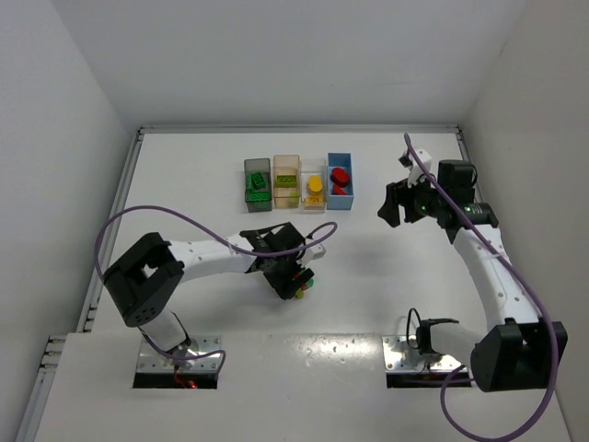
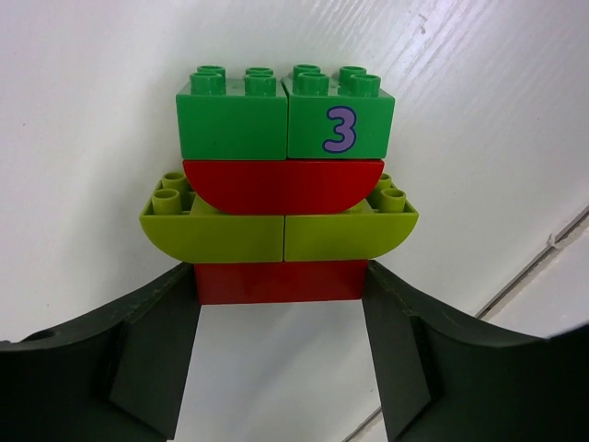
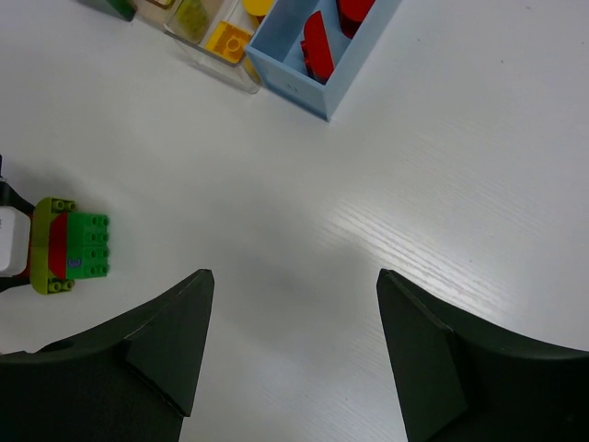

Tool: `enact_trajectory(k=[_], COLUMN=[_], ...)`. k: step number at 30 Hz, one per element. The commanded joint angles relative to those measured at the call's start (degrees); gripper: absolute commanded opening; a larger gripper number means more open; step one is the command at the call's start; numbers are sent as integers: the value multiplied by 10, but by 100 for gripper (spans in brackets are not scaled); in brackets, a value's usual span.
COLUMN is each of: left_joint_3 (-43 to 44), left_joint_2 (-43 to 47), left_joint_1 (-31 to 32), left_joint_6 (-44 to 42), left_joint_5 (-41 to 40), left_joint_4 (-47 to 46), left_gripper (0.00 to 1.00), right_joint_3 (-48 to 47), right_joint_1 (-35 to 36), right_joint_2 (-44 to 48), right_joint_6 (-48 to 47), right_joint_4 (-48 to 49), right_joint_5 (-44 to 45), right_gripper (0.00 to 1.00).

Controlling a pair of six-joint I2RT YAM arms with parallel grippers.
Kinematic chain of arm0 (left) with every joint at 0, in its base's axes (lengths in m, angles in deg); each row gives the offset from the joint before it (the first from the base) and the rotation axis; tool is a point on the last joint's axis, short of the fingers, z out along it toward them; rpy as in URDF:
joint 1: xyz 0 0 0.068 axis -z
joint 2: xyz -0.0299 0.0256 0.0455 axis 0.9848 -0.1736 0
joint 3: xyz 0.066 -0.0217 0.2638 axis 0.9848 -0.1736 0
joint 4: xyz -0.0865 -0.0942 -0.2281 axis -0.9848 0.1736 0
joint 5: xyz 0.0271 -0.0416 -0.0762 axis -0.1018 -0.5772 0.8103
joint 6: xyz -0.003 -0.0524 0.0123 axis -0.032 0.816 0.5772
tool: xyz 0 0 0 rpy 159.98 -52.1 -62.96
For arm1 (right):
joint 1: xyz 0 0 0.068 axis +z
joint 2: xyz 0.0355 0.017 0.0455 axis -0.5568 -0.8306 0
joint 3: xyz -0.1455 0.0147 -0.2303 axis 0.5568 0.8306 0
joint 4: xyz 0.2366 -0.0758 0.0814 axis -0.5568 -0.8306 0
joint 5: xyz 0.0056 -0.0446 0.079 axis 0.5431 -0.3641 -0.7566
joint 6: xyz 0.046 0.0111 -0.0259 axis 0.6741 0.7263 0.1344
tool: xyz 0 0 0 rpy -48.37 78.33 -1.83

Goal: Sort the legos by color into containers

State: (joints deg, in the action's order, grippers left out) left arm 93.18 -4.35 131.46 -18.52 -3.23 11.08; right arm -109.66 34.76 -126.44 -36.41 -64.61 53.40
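Observation:
My left gripper [image 1: 294, 282] is closing on the red bottom brick [image 2: 281, 281] of a stuck-together lego stack [image 1: 303, 286]. Above that brick are two lime green bricks [image 2: 276, 226], a red curved brick [image 2: 283, 184] and two dark green bricks [image 2: 285, 115], one marked 3. The stack also shows at the left of the right wrist view [image 3: 69, 244]. Four bins stand in a row: dark grey [image 1: 248, 184] with a dark green brick, tan [image 1: 286, 157] with a lime green one, clear [image 1: 314, 209] with yellow, blue [image 1: 340, 156] with red bricks. My right gripper [image 1: 398, 204] is open and empty, right of the bins.
The blue bin's wall [image 3: 294, 87] and the clear bin with a yellow brick [image 3: 225, 41] lie at the top of the right wrist view. White walls enclose the table on three sides. A purple cable loops over each arm.

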Motion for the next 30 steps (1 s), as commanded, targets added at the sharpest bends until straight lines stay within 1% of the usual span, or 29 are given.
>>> enact_trajectory(k=[1,3,4,5,8,9,11,12,13,14,15,16,17,19,20,22,25,27,30], left_joint_3=[17,17,17,17,12,7,-26,-39,-53,-80,-92,-100,-100,-100,-94,-88,-88,-83,-83], left_joint_2=[-4,-4,-4,-4,17,30,95,122,177,203,226,242,260,260,260,260,260,255,250], left_joint_1=[8,8,14,14,14,14,14,14,14,14,14,14,14,14,14,14,14,14,14], left_joint_6=[-1,-7,-7,-7,-14,-14,-14,-20,-25,-25,-30,-30,-39,-44,-50,-59,-70,-70,-75], left_joint_5=[12,20,20,20,20,20,12,12,5,5,-2,-10,-10,-22,-28,-33,-33,-33,-33], left_joint_4=[-23,-30,-38,-38,-59,-66,-112,-131,-171,-191,-209,-227,-227,-221,-221,-221,-221,-232,-240], left_gripper=[71,71,68,63,54,52,50,49,49,49,49,49,49,49,49,49,49,49,49], right_joint_3=[-10,-10,-10,-10,-16,-21,-26,-26,-26,-26,-26,-26,-26,-26,-31,-53,-81,-86,-99], right_joint_1=[-3,-3,-3,-3,-3,-3,-3,-3,-3,-3,-3,-3,3,3,3,17,38,50,72], right_joint_2=[-1,-6,-6,-6,-11,-17,-35,-43,-51,-62,-84,-94,-104,-132,-143,-176,-205,-225,-233], right_joint_6=[-6,-6,-6,-6,-6,-6,-6,-6,-6,-6,1,22,39,88,101,143,176,194,194], right_joint_4=[18,18,18,18,18,18,1,-12,-20,-25,-25,-25,-17,15,23,48,62,77,77], right_joint_5=[-13,-13,-13,-13,-26,-50,-83,-130,-155,-180,-229,-252,-296,-342,-389,-444,-495,-512,-532], right_gripper=[72,72,72,72,72,72,72,72,72,72,72,72,72,72,72,72,72,74,75])
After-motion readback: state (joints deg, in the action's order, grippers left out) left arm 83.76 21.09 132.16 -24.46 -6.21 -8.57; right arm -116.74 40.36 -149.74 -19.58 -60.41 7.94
